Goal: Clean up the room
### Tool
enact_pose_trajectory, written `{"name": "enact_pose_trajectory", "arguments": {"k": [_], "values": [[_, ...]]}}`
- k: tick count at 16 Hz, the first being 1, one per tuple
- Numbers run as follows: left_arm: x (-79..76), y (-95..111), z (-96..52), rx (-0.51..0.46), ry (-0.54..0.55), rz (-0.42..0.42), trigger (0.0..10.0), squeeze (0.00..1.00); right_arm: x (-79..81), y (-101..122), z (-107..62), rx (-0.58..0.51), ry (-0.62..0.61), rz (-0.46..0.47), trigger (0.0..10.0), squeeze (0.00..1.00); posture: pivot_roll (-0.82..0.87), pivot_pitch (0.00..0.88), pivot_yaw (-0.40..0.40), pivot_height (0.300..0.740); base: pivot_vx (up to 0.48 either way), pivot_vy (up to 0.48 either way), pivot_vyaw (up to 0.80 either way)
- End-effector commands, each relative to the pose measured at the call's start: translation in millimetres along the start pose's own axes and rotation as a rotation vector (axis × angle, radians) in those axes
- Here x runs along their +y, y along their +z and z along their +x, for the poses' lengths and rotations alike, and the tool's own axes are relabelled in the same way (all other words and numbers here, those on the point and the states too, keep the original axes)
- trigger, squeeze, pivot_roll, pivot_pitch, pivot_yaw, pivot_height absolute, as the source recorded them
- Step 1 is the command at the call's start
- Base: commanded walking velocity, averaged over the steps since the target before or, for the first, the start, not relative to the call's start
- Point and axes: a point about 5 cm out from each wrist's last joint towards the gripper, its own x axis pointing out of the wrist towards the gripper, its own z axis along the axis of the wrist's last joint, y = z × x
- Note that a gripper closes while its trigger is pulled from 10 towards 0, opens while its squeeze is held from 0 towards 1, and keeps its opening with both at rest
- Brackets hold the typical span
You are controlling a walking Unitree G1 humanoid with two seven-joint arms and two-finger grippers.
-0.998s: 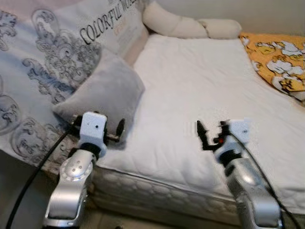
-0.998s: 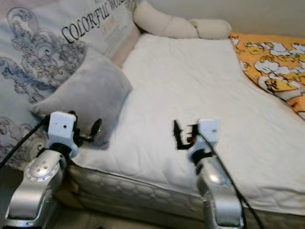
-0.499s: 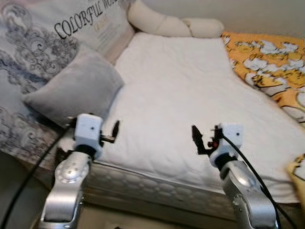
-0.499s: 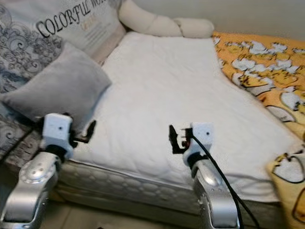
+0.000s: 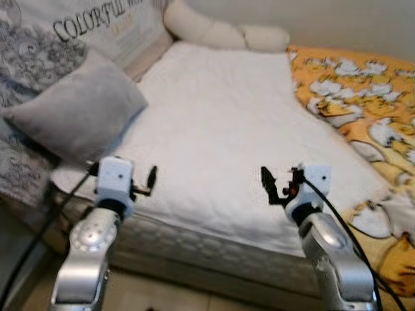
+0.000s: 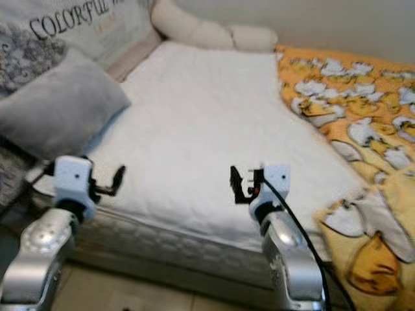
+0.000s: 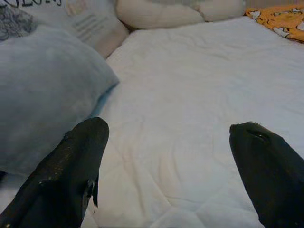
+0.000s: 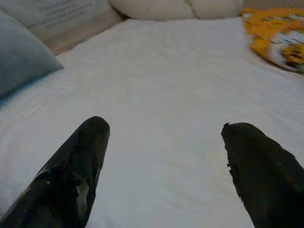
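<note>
A bed with a bare white mattress (image 5: pixel 214 110) lies before me. On its left edge a grey pillow (image 5: pixel 71 110) leans against a patterned cushion (image 5: pixel 32 52) printed with "COLORFUL". An orange blanket (image 5: pixel 353 116) with white figures covers the right side and hangs over the bed's corner. My left gripper (image 5: pixel 148 184) hovers open over the near left edge of the mattress, beside the grey pillow (image 7: pixel 42 90). Over the near edge further right, my right gripper (image 5: pixel 275 188) is open too. Nothing lies between the fingers (image 7: pixel 71 171) of the left one or the fingers (image 8: pixel 76 166) of the right one.
Cream bolster pillows (image 5: pixel 220 32) lie along the head of the bed against the wall. The quilted side of the mattress (image 5: pixel 194 243) faces me, with a strip of light floor (image 5: pixel 168 295) below it. A black cable (image 5: pixel 39 240) trails from my left arm.
The whole picture has shifted left, so the camera has turned right: more of the orange blanket shows and less of the patterned cushion. Both arms keep the same pose, fingers open.
</note>
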Motion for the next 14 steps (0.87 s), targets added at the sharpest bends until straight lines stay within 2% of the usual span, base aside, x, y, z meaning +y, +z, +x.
{"name": "enact_pose_trajectory", "arguments": {"k": [1,7,12,14], "values": [[-5.7,4.5,2.9,-0.017,-0.020,-0.005,10.0,0.76,-9.5,-1.9,-1.3,0.006,-0.043,0.000,10.0,0.00,-0.01,0.000,-0.004,0.740,0.000,-0.330,0.00],[-5.6,5.5,5.1,-0.020,-0.026,-0.007,10.0,0.76,-11.8,-4.1,-5.3,0.008,-0.045,-0.008,10.0,0.00,0.00,0.000,-0.011,0.740,0.000,-0.329,0.00],[-6.2,5.2,6.3,-0.018,-0.049,0.027,10.0,0.76,-12.9,-3.8,-4.4,0.007,-0.041,-0.035,10.0,0.00,-0.01,0.000,0.000,0.740,0.000,-0.329,0.00],[-6.9,5.8,7.4,-0.020,-0.055,0.025,10.0,0.76,-12.8,-4.2,-4.2,0.010,-0.043,-0.043,10.0,0.00,-0.01,0.000,0.004,0.740,0.000,-0.326,0.80]]}}
